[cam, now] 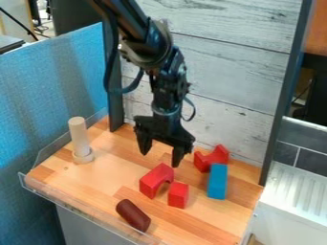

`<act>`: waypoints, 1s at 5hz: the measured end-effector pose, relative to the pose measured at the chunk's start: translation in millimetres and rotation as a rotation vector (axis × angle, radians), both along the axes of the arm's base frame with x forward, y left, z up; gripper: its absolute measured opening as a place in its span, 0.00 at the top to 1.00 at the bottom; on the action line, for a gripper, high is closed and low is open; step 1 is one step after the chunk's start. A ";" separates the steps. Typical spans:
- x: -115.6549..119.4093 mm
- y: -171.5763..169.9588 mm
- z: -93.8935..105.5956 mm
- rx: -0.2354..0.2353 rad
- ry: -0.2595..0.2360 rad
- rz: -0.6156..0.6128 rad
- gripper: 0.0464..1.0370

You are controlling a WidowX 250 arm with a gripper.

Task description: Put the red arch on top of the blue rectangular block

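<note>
The pincer (pixel 162 152) hangs over the bench (pixel 198 222), its tips spread apart. The red arch (pixel 153 180) lies beside a red cube (pixel 178 195), near the blue rectangular block (pixel 217 182), which seems to touch a notched red block (pixel 206 160).

Our black arm (pixel 121 16) comes in from the top edge, left of centre, and slants down to a thick joint (pixel 148 50), with a dark cable (pixel 108 76) looping out beside it. Below, we drop almost upright through the wrist (pixel 167 109) to our jaws, which point downward and stand wide apart, the right-hand tip in view slightly lower.
</note>
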State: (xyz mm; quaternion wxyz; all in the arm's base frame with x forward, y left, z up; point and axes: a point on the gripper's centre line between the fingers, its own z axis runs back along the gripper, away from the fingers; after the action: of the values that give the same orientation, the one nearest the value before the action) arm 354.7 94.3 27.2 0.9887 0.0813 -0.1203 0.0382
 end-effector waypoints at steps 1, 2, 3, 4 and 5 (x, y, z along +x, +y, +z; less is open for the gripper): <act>-2.3 5.9 -9.7 0.044 -0.050 -0.054 0.04; 2.6 11.2 -16.6 0.068 -0.085 -0.074 0.04; 4.1 11.3 -30.9 0.057 -0.044 -0.081 0.04; 7.6 12.2 -42.7 0.042 0.005 -0.072 0.04; 9.6 10.7 -48.5 0.024 0.028 -0.079 0.04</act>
State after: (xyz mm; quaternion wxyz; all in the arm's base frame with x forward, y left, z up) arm 364.3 104.9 -21.3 0.9899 0.0887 -0.1103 -0.0034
